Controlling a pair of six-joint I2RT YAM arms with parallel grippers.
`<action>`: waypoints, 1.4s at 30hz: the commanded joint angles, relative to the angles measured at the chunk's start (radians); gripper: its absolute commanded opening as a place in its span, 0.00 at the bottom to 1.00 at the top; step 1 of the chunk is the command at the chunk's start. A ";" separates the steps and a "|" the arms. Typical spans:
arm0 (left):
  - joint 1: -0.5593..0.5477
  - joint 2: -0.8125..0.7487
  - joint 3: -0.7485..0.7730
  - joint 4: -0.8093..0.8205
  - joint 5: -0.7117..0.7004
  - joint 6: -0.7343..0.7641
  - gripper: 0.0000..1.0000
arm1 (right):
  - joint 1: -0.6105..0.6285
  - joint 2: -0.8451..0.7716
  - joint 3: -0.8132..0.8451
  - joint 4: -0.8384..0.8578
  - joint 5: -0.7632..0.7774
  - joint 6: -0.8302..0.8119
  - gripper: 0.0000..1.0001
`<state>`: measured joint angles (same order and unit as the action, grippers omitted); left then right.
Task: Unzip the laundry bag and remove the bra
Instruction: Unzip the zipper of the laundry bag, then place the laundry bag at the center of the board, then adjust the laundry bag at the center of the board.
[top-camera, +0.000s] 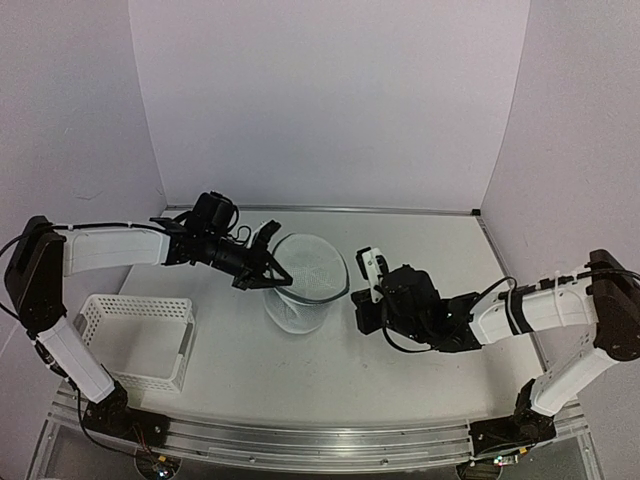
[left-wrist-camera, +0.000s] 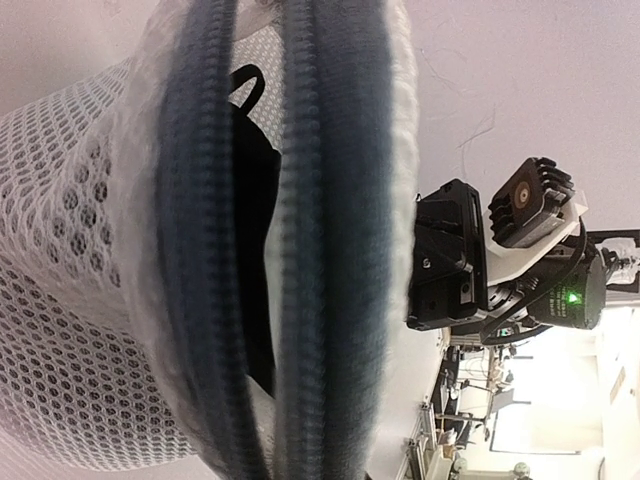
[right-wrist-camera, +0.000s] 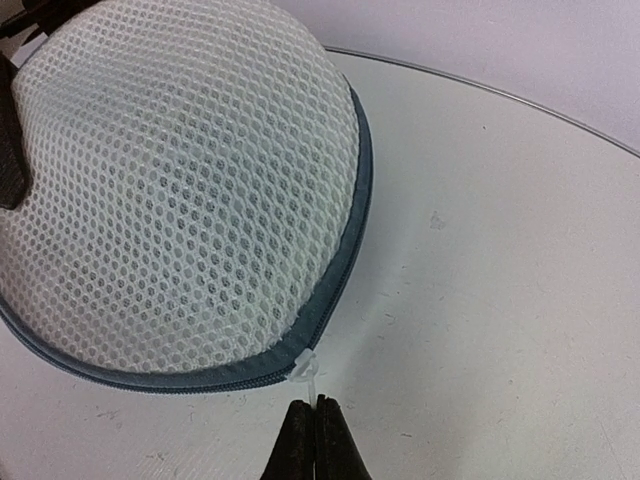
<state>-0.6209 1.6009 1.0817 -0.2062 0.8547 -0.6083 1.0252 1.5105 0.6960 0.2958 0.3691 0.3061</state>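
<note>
The laundry bag (top-camera: 305, 280), a round white mesh drum with a grey-blue zipper band, lies at the table's middle. In the right wrist view the laundry bag (right-wrist-camera: 180, 190) fills the upper left. My right gripper (right-wrist-camera: 318, 402) is shut on the clear zipper pull (right-wrist-camera: 310, 365) at the bag's near rim, and it also shows in the top view (top-camera: 356, 300). My left gripper (top-camera: 277, 255) is at the bag's left rim, its fingers shut on it. In the left wrist view the zipper bands (left-wrist-camera: 330, 250) gape and the black bra (left-wrist-camera: 255, 200) shows inside. My own fingers are hidden there.
A white plastic lattice basket (top-camera: 135, 305) stands at the near left, beside the left arm's base. White walls close off the back and both sides. The right arm (left-wrist-camera: 500, 250) shows beyond the bag in the left wrist view.
</note>
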 joint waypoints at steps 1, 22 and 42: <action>0.008 0.041 0.105 -0.051 0.041 0.080 0.00 | -0.020 -0.044 -0.004 -0.016 0.015 -0.008 0.00; 0.070 0.310 0.406 -0.189 -0.053 0.179 0.40 | 0.092 -0.001 -0.040 0.063 -0.029 0.148 0.00; 0.089 0.008 0.197 -0.287 -0.325 0.091 0.81 | 0.109 0.182 0.151 0.120 -0.162 0.227 0.00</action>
<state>-0.5354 1.6970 1.3334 -0.4850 0.5430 -0.4786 1.1248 1.6588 0.7803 0.3481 0.2638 0.5068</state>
